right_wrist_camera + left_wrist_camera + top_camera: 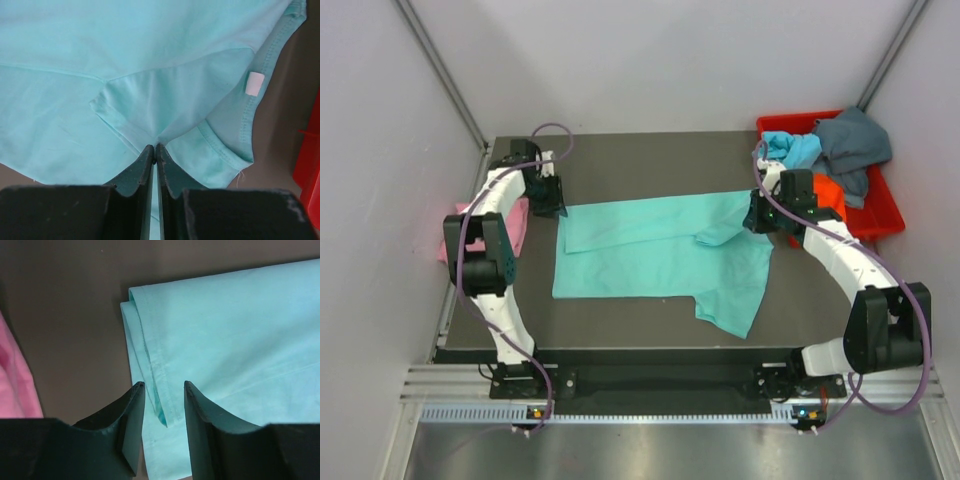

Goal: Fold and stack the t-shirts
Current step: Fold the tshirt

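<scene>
Gripping the teal t-shirt [660, 255], flat on the middle of the surface [650, 160], for a fold, my right end effector [155, 148] pinches cloth by the collar at 3 o'clock while my left end effector [163, 386] stands open astride the hem at 9 o'clock, so closing it seems next.

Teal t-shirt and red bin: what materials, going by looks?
The teal cloth t-shirt is a soft matte knit, likely cotton jersey, judging by its stitched hems and limp folds. The rectangular red bin is probably rigid moulded plastic, with a smooth, slightly glossy rim and walls.
</scene>
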You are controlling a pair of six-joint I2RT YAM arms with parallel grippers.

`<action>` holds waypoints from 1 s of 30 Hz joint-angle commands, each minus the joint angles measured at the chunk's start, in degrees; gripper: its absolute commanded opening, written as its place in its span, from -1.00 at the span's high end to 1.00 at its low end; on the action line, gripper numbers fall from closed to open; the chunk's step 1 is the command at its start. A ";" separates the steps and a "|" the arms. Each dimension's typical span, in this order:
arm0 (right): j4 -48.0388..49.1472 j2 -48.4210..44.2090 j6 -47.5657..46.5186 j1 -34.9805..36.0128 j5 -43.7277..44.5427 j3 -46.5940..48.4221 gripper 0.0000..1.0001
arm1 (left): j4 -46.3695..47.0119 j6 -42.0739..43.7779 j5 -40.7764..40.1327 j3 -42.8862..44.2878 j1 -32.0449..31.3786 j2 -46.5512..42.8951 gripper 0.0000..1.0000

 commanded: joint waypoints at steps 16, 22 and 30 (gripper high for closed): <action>3.55 -0.60 -0.09 0.54 0.10 1.74 0.86 | -3.05 -0.56 3.05 12.97 1.14 14.96 0.35; 3.99 0.80 0.09 0.54 -0.07 2.96 0.86 | -2.52 -0.74 2.61 14.03 1.41 16.71 0.35; 4.16 1.95 -0.08 0.63 0.37 4.20 0.87 | -2.61 -1.18 3.14 16.23 1.49 19.09 0.78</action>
